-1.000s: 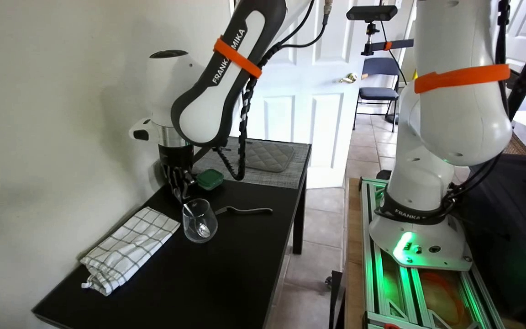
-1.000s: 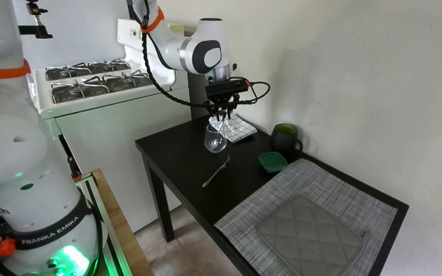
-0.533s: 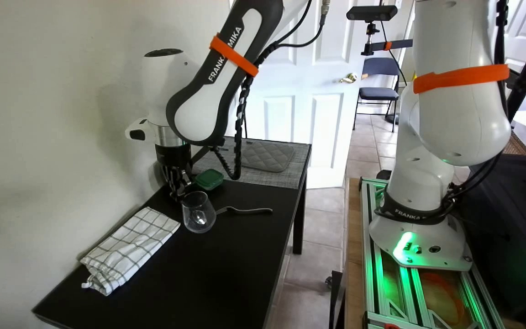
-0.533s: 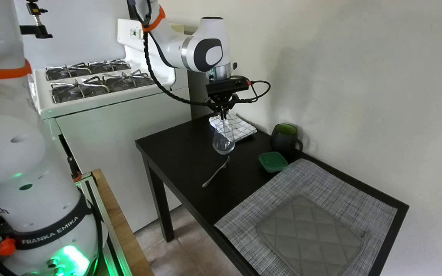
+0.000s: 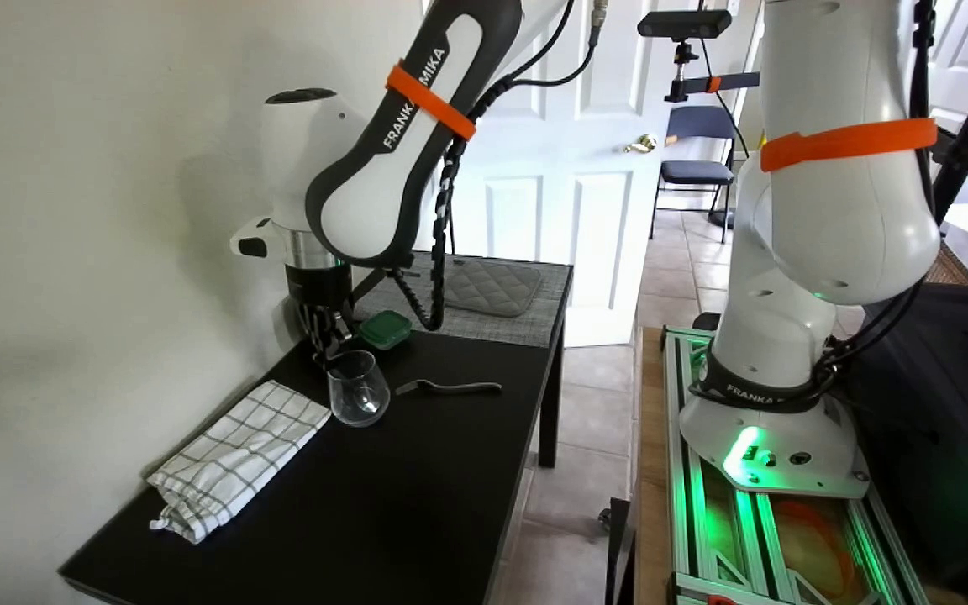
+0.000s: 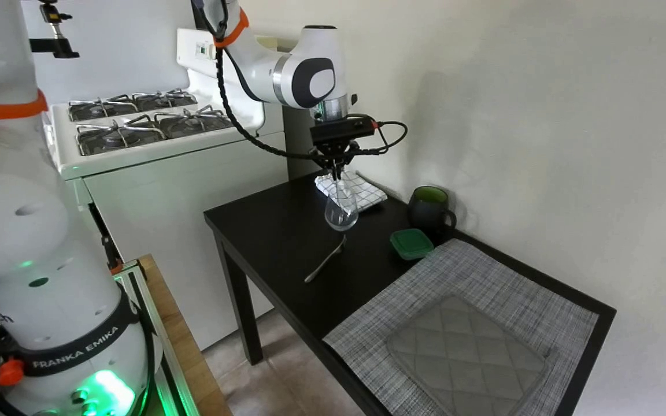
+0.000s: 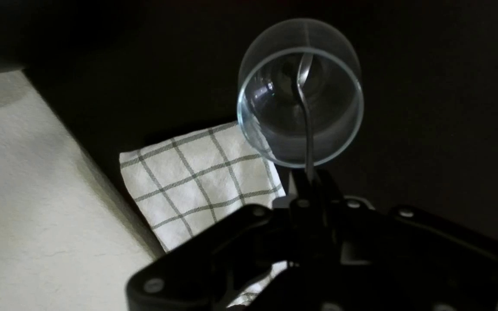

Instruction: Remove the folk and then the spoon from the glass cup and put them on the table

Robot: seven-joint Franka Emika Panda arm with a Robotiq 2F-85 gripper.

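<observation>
The glass cup (image 5: 358, 391) is on the black table (image 5: 417, 504); it also shows in an exterior view (image 6: 341, 212) and in the wrist view (image 7: 270, 41). The spoon (image 7: 304, 71) stands slanted inside the cup, its handle rising past the rim. My gripper (image 7: 311, 175) is shut on the spoon handle, just above and beside the cup rim. In both exterior views the gripper (image 5: 324, 360) (image 6: 337, 175) is over the cup's rim. The fork (image 5: 450, 387) lies flat on the table near the cup, also in an exterior view (image 6: 326, 261). I cannot tell whether the cup stands flat.
A checked cloth (image 5: 240, 458) lies beside the cup along the wall. A green-lidded box (image 6: 411, 244) and a dark mug (image 6: 428, 208) stand near the wall. A grey placemat (image 6: 356, 341) with a quilted mat (image 6: 466, 346) covers the table's far end.
My gripper has closed on the spoon handle. The cup has shifted, slightly left and up in an exterior view. The fork has not moved.
</observation>
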